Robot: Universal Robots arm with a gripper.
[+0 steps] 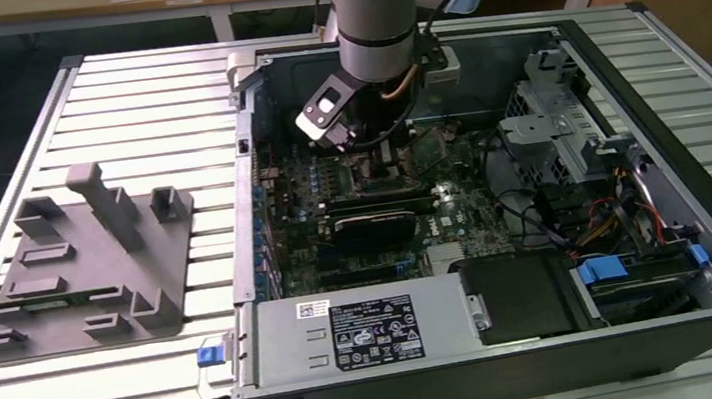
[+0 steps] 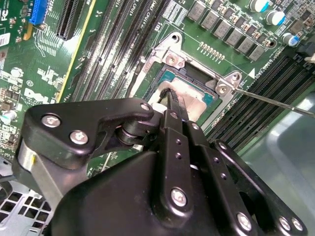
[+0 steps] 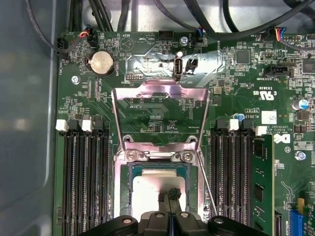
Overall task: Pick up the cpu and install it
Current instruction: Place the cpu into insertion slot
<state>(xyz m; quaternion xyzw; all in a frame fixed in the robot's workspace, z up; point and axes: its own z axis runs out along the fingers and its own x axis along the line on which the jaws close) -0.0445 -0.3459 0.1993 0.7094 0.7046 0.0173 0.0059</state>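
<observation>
Standing by the metal surface point(image 1: 117, 106), I see a big computer box point(image 1: 510, 371) lying on its side with the cover off. The robot arm point(image 1: 375, 16) reaches down into the box from above, over the green board point(image 1: 465, 212). On the exterior view's left, well apart from the box, a gray plastic holder point(image 1: 82, 271) lies on the surface.

In both wrist views the pincer point(image 3: 170, 193) point(image 2: 169, 94) is closed. Its two black fingers are pressed flat against each other and come to one thin tip, so they grip nothing. That tip is right at the shiny silver top of the cpu point(image 3: 147, 189) point(image 2: 197, 102) — I cannot tell if it really touches.

The cpu lies flat inside the square metal socket point(image 3: 121, 196). Its bluish-green rim shows along the edges that I can see. The socket's metal lid point(image 3: 158, 90) is flipped open and points away from the cpu. A thin metal lever point(image 2: 275, 100) sticks out from one corner of the socket.

Long black slots point(image 3: 86, 182) run along both sides of the socket. A round silver battery point(image 3: 101, 62) sits on the board — out past the open lid.
</observation>
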